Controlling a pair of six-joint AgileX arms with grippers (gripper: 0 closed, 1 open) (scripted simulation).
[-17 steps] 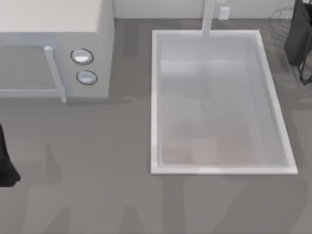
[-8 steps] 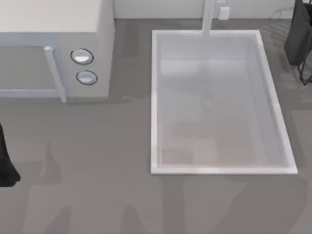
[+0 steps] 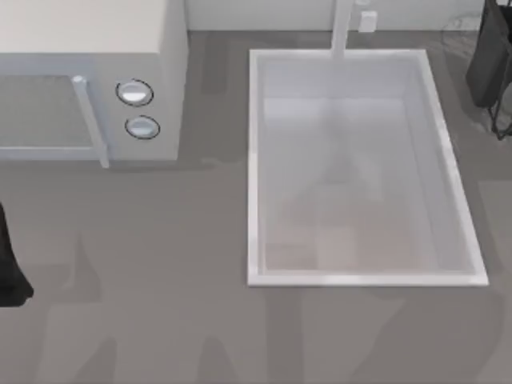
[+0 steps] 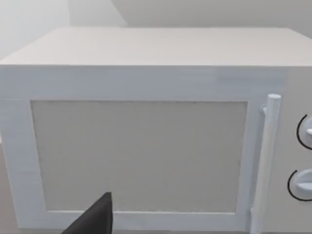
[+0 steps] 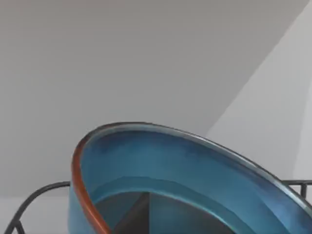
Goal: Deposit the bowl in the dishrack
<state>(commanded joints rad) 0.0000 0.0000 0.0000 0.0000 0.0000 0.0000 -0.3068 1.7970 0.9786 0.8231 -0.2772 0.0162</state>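
The bowl point(image 5: 161, 180) looms close in the right wrist view, glossy teal-blue inside with a reddish-brown rim, and it is tilted. My right gripper point(image 5: 139, 219) is shut on it, one dark finger point(image 5: 131, 220) reaching into the bowl. Thin dark wires of the dishrack point(image 5: 34, 201) curve just beyond the bowl on both sides. From above, my right arm point(image 3: 490, 56) hangs at the far right corner over the dishrack point(image 3: 502, 120). My left arm point(image 3: 10, 268) is parked at the left edge, with the left gripper point(image 4: 95, 219) facing the microwave.
A large white sink basin point(image 3: 254, 160) fills the middle right, with a faucet point(image 3: 342, 28) behind it. A white microwave point(image 3: 164, 80) with two knobs and a handle stands at the back left. Grey counter lies in front.
The shadow on the sink floor has spread and shifted. The right arm has moved slightly at the far right corner. The left arm has not moved.
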